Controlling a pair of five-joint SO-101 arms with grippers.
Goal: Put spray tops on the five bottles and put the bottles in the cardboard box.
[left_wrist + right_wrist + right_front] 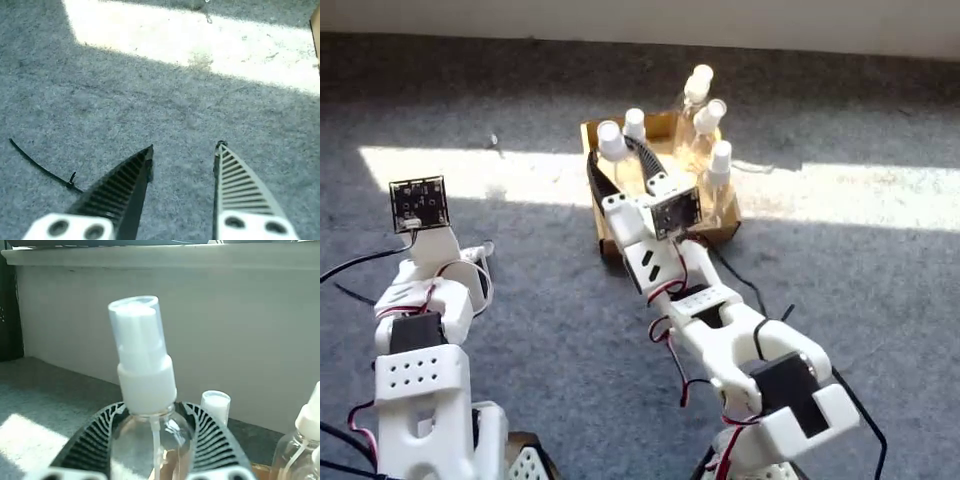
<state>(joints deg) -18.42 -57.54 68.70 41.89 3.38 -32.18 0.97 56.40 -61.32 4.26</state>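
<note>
Up at top centre of the high view, the right gripper [152, 407] clamps a capped bottle [142, 365] at the cardboard box's [660, 126] left corner. Lower left, the left gripper [184, 150] hangs spread open over carpet [150, 100]

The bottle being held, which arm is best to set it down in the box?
Right. The right gripper holds the bottle at the cardboard box; the left gripper hangs open over carpet.

Five spray-topped bottles [612, 142] [634, 124] [698, 86] [710, 116] [720, 162], one cardboard box [592, 133], two robot arms [420, 335] [725, 335], one black cable tie [40, 167]
</note>
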